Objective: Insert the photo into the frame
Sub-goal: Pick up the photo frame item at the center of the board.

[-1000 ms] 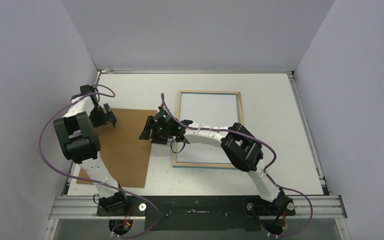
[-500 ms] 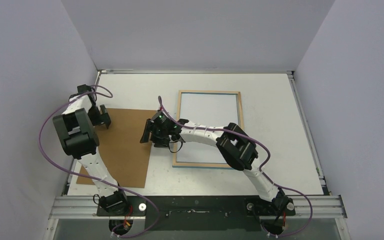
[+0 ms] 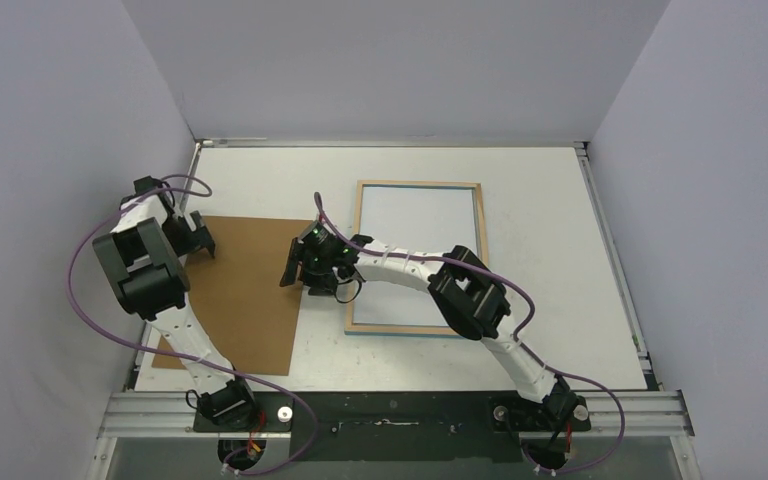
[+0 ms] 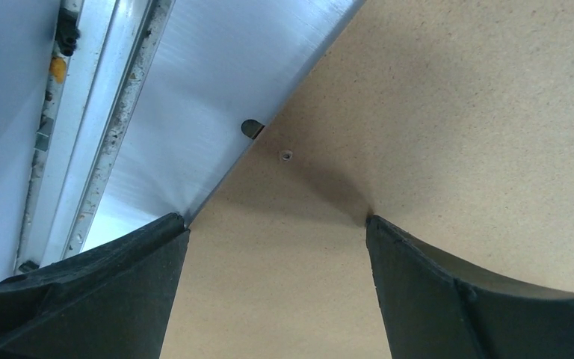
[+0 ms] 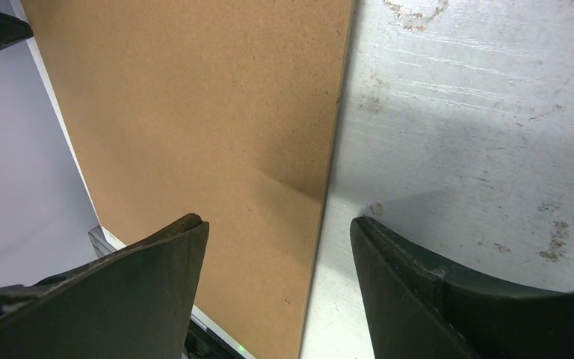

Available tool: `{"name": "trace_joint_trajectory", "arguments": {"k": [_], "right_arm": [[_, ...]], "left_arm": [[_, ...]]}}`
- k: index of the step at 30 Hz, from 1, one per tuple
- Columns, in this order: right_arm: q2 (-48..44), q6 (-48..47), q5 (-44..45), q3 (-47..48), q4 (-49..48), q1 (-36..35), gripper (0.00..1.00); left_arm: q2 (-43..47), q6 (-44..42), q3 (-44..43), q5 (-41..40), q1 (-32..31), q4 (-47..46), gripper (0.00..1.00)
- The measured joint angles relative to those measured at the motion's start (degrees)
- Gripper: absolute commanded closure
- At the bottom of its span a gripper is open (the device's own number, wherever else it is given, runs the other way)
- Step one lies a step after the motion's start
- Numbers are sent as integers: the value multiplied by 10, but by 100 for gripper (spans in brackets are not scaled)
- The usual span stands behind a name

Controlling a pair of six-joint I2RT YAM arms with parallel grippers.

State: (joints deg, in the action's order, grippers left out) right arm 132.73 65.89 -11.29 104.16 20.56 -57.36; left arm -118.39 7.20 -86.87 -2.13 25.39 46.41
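**Two open grippers over the brown board**

The brown board lay flat on the table. Over its right edge hung the right gripper, fingers spread wide, holding nothing. Farther back, over the board's left edge, the left gripper was spread wide too, empty. Right of the board lay the frame, wood side up, with a pale sheet inside. I could not tell if that was the photo.

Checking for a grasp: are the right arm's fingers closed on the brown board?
No; the right wrist view shows the fingers spread wide, one over the board, one over the table.
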Motion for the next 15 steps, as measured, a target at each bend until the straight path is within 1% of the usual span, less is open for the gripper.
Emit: {"name": "trace_joint_trajectory", "arguments": {"k": [6, 12, 15], "right_arm": [[-1, 8, 20, -1, 3, 0, 28], [-22, 8, 59, -26, 14, 3, 27], [-28, 8, 70, -31, 23, 7, 26]], "left_arm": [[-5, -4, -2, 31, 13, 0, 13], [-5, -5, -3, 51, 17, 3, 20], [-5, 0, -3, 64, 20, 5, 22]]}}
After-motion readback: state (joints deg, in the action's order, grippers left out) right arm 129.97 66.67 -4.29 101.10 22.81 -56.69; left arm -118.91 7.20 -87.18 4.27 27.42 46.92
